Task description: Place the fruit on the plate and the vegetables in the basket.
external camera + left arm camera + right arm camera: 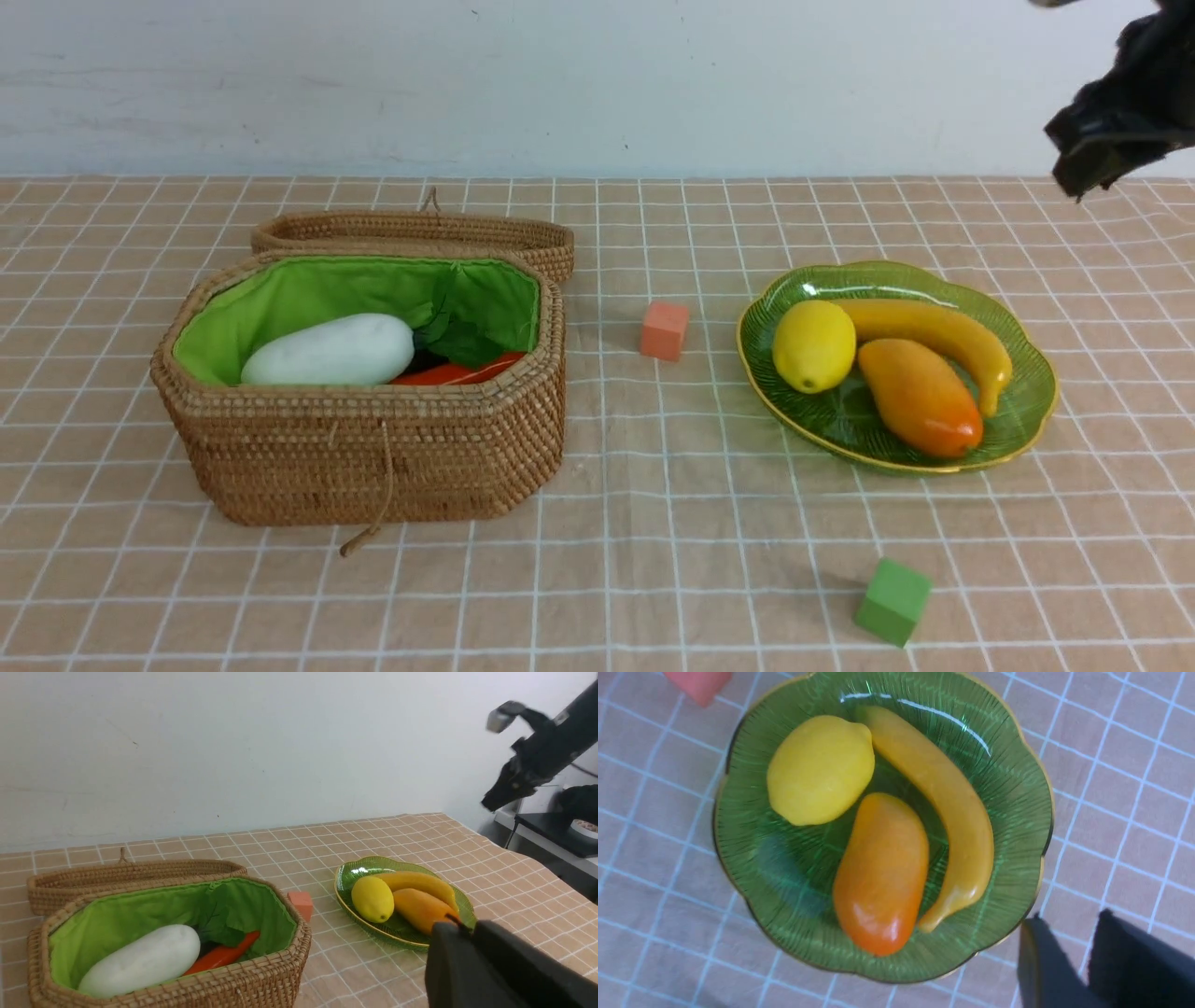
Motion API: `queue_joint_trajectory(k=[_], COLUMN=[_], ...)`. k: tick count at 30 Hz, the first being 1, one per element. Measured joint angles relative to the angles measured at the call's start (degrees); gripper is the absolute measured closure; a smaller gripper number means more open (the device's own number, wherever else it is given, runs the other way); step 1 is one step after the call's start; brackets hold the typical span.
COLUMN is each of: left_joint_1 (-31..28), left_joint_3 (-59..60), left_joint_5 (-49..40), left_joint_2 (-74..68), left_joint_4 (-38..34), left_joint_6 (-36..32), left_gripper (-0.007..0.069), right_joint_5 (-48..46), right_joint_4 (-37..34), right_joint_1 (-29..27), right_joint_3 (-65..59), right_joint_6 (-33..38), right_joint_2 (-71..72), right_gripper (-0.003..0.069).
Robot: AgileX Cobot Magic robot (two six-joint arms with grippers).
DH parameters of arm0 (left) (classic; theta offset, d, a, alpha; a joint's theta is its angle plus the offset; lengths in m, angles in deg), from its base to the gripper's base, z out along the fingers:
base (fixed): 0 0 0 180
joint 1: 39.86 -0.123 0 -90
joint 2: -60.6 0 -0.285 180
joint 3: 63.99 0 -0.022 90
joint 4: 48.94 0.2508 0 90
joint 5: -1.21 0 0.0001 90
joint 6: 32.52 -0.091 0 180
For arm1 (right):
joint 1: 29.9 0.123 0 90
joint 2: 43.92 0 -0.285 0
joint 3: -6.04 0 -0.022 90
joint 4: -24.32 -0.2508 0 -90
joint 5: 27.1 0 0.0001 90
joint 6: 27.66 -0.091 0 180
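Note:
The green plate point(1032, 411) holds the fruit: a lemon point(814, 345), a banana point(934, 331) and a mango point(920, 397). The open basket point(373, 448) holds a white radish point(331, 350) and a carrot point(457, 371) beside green leaves; something dark shows between them. High above the plate's far right side hangs my right gripper point(1078, 182), and in its wrist view this gripper point(1066, 917) has its fingers a little apart with nothing between them. My left gripper point(467, 926) is shut and empty, off the front view.
The basket's woven lid point(420, 229) lies behind the basket. A small orange cube point(664, 330) sits between basket and plate. A small green cube point(892, 602) lies near the table's front. A dark shelf point(551, 830) stands past the table's right edge.

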Motion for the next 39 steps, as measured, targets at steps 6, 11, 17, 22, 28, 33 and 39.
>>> queue_joint_trajectory(k=[6, 11, 17, 22, 28, 33, 39], left_joint_1=[0.0, 0.0, 0.0, 0.0, 0.0, 0.0, 0.0], left_joint_3=[7.85, 17.43, 22.77, 24.93, 25.46, 25.46, 25.46], left_joint_5=[2.29, 6.5, 7.24, 7.38, 6.7, 5.1, 3.14], left_joint_2=[9.73, 15.33, 15.67, 15.67, 15.67, 15.67, 15.67], left_joint_4=[1.56, 1.75, 1.86, 1.86, 1.86, 1.86, 1.81], left_joint_6=[0.06, 0.06, 0.06, 0.06, 0.06, 0.06, 0.06], left_gripper=[0.0638, 0.0638, 0.0638, 0.0638, 0.0638, 0.0638, 0.0638], right_joint_5=[-0.26, -0.5, 4.4, 11.22, 20.88, 21.29, 20.43], right_joint_4=[-2.74, -3.82, -3.87, -3.97, -3.58, -2.48, -1.53], right_joint_1=[0.0, 0.0, 0.0, 0.0, 0.0, 0.0, 0.0], right_joint_3=[-18.46, -40.19, -60.49, -69.68, -76.77, -79.16, -79.37], right_joint_6=[-4.29, -7.8, -13.55, -15.51, -22.1, -24.08, -24.24], right_joint_2=[15.11, 33.18, 55.27, 69.25, 78.96, 82.29, 82.74], right_gripper=[0.067, 0.0662, 0.0658, 0.0655, 0.0644, 0.0638, 0.0631])
